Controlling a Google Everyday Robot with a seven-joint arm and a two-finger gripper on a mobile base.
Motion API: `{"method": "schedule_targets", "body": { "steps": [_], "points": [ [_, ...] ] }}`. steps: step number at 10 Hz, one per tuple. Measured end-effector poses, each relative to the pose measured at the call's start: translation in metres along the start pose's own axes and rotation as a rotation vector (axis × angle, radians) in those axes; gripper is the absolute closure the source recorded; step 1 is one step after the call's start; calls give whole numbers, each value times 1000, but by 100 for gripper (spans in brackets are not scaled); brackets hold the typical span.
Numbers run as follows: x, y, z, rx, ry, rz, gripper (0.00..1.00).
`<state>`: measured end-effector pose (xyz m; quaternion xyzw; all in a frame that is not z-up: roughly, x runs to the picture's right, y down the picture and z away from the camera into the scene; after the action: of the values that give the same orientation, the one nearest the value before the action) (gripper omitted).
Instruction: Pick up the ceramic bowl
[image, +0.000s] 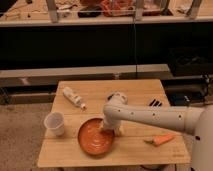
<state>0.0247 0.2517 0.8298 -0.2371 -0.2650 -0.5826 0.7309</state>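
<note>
The ceramic bowl is wide, shallow and glossy orange-red. It sits near the front middle of the wooden table. My white arm reaches in from the right, and my gripper points down at the bowl's right rim, partly inside the bowl. The wrist hides the fingertips.
A small white cup stands left of the bowl. A white bottle lies at the back left. An orange carrot-like item lies at the front right, and a dark object at the back right. Shelving stands behind the table.
</note>
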Motion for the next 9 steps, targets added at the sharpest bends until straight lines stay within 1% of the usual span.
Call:
{"method": "schedule_targets", "body": {
  "steps": [1,2,3,4,6,7,9],
  "points": [
    [0,0,-2,0,0,0,52],
    [0,-1,-4,1,0,0,58],
    [-2,-3,-6,7,-6,0,70],
    [-2,-4,-7,5,-4,-4,78],
    [0,-1,-8,1,5,-3,98],
    [2,0,-13,-4,10,-6,100],
    [4,-1,-30,-13,19,-12,100]
  ]
}}
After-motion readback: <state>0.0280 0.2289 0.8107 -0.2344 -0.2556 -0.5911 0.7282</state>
